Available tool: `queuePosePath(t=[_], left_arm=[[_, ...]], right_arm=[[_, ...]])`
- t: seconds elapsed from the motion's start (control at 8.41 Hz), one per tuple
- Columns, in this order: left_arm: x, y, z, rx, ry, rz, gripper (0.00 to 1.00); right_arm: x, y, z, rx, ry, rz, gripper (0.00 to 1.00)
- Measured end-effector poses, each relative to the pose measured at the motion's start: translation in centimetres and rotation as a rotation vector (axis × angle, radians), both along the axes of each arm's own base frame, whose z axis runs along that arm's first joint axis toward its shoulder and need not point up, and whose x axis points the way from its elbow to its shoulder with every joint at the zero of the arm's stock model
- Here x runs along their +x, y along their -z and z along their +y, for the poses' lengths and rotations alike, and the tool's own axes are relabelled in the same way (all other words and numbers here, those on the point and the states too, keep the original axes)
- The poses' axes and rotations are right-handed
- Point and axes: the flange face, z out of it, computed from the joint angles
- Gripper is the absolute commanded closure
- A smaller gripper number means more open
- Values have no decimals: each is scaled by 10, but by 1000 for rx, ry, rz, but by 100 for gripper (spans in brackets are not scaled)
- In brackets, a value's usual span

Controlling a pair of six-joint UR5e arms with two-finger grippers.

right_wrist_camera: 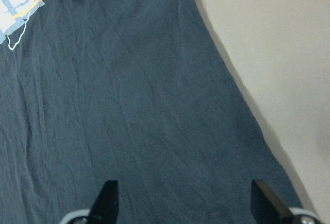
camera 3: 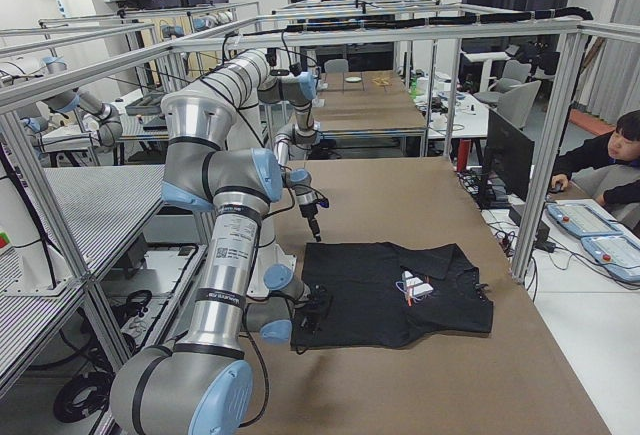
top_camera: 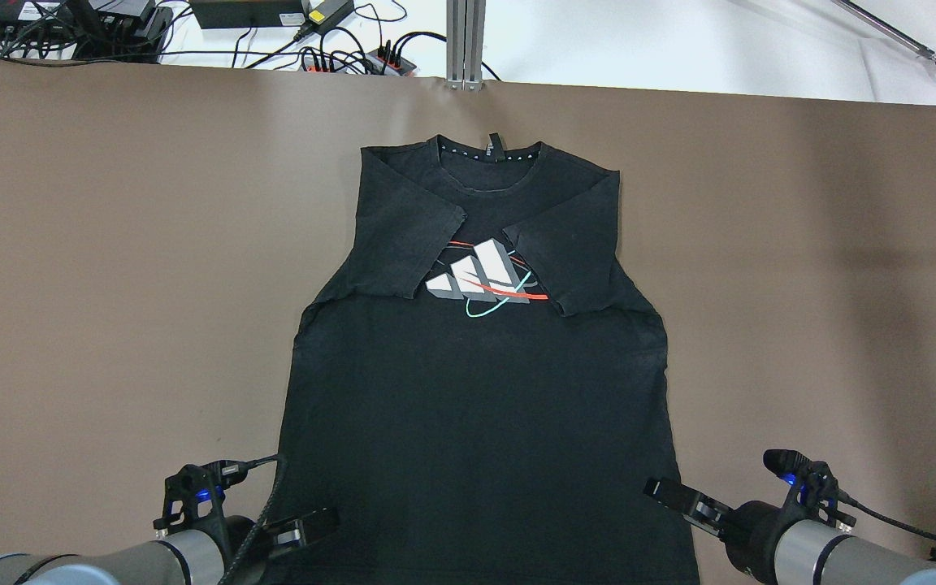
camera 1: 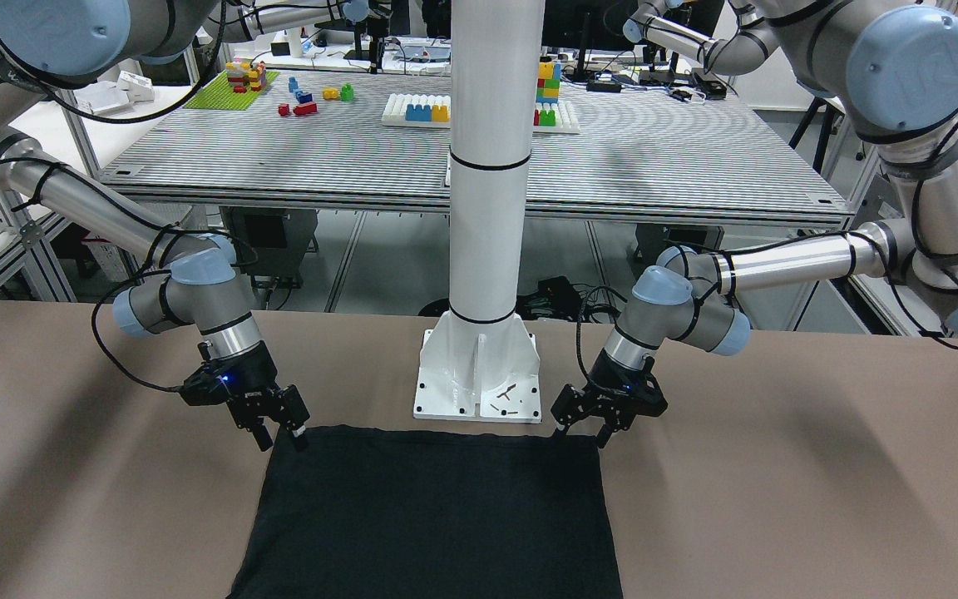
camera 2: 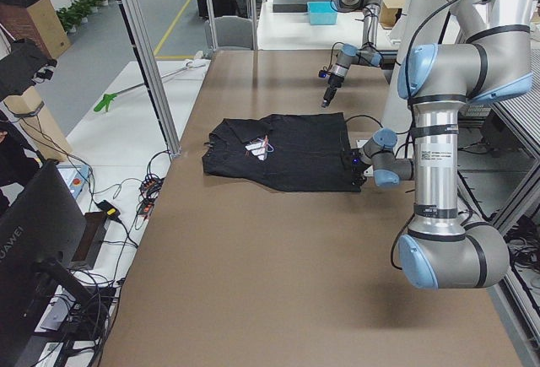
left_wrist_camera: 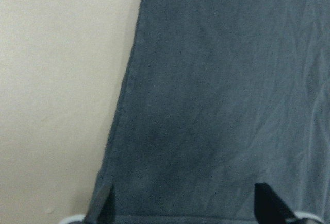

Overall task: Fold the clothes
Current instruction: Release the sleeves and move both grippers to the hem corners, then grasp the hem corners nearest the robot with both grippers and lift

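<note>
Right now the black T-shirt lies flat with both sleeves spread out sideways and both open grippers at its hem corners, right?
Not quite. The overhead exterior view shows both sleeves folded inward over the chest, partly covering the logo. The rest holds: the black T-shirt lies flat, with the open left gripper and right gripper at its hem corners.

Garment: black shirt (camera 2: 287, 152) lies flat on brown table (camera 2: 278, 283).
Left gripper (camera 2: 353, 167): at near hem corner.
Right gripper (camera 2: 326, 102): by far hem corner.
</note>
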Motion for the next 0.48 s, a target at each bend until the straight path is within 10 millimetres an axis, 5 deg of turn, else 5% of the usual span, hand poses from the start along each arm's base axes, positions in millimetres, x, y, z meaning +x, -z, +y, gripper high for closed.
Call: queuePosePath(t=[0.48], left_arm=[[11,-28,17,11,-31,-50,6]], right_arm=[[0,-1,1,2,0,1,8]])
